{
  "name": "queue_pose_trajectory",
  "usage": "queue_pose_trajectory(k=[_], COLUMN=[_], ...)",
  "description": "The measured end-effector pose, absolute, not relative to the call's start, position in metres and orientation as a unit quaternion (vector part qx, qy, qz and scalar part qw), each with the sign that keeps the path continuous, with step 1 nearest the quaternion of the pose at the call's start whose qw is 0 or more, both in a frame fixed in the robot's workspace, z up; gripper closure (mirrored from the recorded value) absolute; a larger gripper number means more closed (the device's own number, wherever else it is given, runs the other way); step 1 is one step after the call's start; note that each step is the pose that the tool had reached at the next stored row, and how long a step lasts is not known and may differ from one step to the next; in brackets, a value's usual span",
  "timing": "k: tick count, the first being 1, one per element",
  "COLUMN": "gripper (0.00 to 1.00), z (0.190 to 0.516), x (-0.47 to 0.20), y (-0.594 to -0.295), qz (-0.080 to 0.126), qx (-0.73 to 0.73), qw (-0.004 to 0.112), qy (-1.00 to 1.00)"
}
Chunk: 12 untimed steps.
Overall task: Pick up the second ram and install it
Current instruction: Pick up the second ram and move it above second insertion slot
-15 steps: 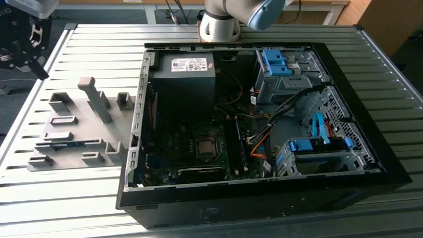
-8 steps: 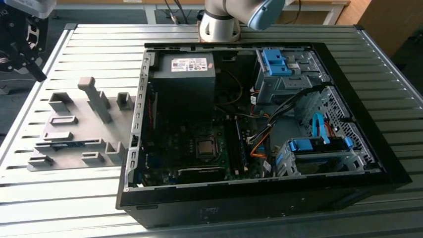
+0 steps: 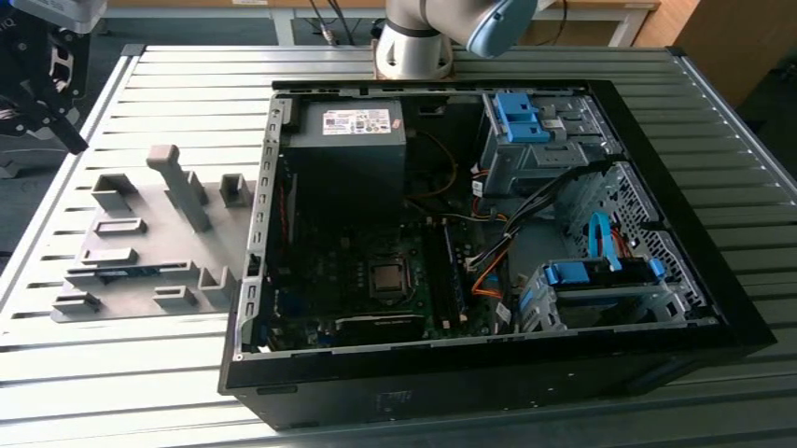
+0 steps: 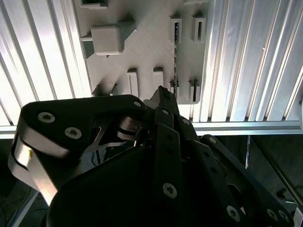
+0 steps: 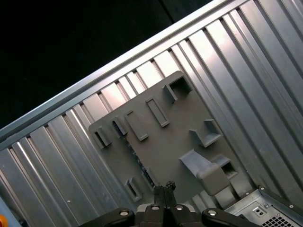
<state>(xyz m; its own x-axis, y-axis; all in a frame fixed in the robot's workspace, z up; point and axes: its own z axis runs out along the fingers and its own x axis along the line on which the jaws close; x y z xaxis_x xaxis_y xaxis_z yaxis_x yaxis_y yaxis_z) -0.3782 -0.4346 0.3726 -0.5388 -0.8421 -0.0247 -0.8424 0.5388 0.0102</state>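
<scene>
One computer case [image 3: 498, 373]: side off, install not begun
Grey tray [image 3: 156, 245]: beside the case, under me
Second ram [image 3: 125, 272]: on edge in the tray, not yet lifted
My gripper [image 5: 164, 186]: jaws closed, empty, above that ram

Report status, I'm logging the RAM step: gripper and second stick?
Gripper shut, empty, over grey fixture. Second ram seated in fixture, not gripped. Nothing between them.
</scene>
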Motion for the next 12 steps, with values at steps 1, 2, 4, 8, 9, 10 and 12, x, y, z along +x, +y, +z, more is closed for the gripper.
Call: queue_pose_trajectory(k=[1,2,4,8,9,10,12], gripper=[0.89,0.89,0.89,0.89,0.89,0.89,0.89], z=[0.3726,0.3727,0.3726,0.3726,0.3726,0.3726,0.3726], x=[-0.3782,-0.3782,-0.3782,-0.3782,-0.3784,-0.3786,-0.379], y=[-0.4346,-0.4346,-0.4346,-0.4346,-0.4347,-0.4348,-0.4349], qz=[0.01,0.01,0.01,0.01,0.01,0.01,0.011], qx=[-0.48,-0.48,-0.48,-0.482,-0.483,-0.485,-0.491], qw=[0.008,0.008,0.008,0.008,0.008,0.008,0.008], qy=[0.877,0.877,0.877,0.876,0.875,0.874,0.871])
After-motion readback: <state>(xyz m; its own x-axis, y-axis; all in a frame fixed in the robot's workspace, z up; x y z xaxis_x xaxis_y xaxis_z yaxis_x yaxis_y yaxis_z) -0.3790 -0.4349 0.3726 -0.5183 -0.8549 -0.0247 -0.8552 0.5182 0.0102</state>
